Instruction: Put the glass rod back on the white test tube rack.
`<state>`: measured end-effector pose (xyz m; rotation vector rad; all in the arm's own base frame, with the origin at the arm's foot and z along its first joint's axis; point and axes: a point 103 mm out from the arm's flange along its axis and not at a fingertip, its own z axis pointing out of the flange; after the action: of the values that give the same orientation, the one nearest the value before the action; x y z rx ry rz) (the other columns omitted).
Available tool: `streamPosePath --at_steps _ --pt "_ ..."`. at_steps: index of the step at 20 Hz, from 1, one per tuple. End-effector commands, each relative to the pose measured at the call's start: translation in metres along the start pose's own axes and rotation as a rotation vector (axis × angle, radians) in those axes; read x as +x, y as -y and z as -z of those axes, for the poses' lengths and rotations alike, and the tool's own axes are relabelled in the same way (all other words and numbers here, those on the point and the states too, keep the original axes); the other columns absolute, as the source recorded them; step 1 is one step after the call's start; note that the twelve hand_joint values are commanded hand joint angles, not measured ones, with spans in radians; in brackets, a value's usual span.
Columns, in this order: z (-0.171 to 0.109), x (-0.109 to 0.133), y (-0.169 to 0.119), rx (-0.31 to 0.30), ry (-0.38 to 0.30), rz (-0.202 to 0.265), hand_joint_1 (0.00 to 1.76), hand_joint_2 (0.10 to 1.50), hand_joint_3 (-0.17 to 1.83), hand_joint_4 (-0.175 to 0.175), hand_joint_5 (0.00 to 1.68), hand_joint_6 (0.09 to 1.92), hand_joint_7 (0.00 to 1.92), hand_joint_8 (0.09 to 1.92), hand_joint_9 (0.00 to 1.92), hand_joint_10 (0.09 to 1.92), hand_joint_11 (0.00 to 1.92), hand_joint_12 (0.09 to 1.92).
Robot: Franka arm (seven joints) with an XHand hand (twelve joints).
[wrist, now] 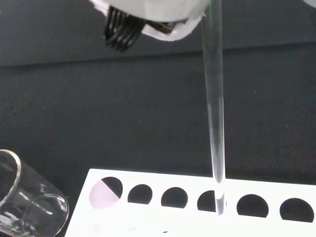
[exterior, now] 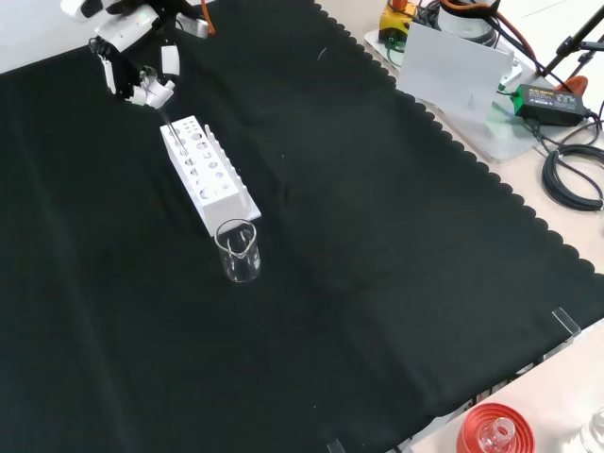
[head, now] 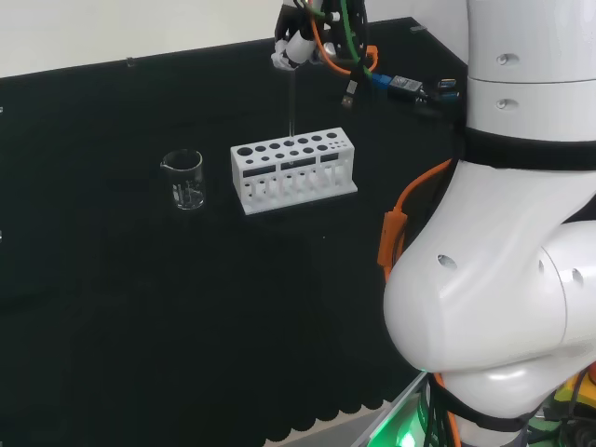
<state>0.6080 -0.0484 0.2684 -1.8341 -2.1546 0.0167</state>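
Note:
The white test tube rack (head: 293, 169) stands mid-bench, with rows of round holes in its top. The hand (head: 296, 47) hovers above it, its fingers pinched on the upper end of a clear glass rod (head: 291, 102). The rod hangs nearly upright. In the wrist view the glass rod (wrist: 213, 98) comes down to the rack (wrist: 163, 217), and its tip meets the edge of one hole in the far row. In the front view the hand (exterior: 142, 58) is over the far end of the rack (exterior: 209, 175), with the thin rod (exterior: 170, 127) below it.
A clear glass beaker (head: 184, 179) stands just left of the rack in the head view; in the front view the beaker (exterior: 238, 251) is in front of the rack's near end. A red ribbed stand (exterior: 491, 432) with a flask sits off the cloth at the front edge.

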Motion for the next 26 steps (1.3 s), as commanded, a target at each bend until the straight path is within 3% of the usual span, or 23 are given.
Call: streamPosePath --at_steps 1,15,26 --pt "-0.006 -0.001 0.001 0.008 -0.003 -0.007 1.19 0.68 0.79 -0.175 1.09 1.03 1.56 0.86 1.76 0.59 1.67 0.74" --pt "-0.02 0.009 -0.002 0.016 -0.006 0.008 1.19 0.68 0.79 -0.175 1.09 1.03 1.56 0.85 1.76 0.59 1.67 0.74" --pt "-0.03 0.006 -0.007 0.022 -0.012 -0.005 1.19 0.68 0.79 -0.175 1.09 1.03 1.56 0.85 1.76 0.59 1.67 0.74"
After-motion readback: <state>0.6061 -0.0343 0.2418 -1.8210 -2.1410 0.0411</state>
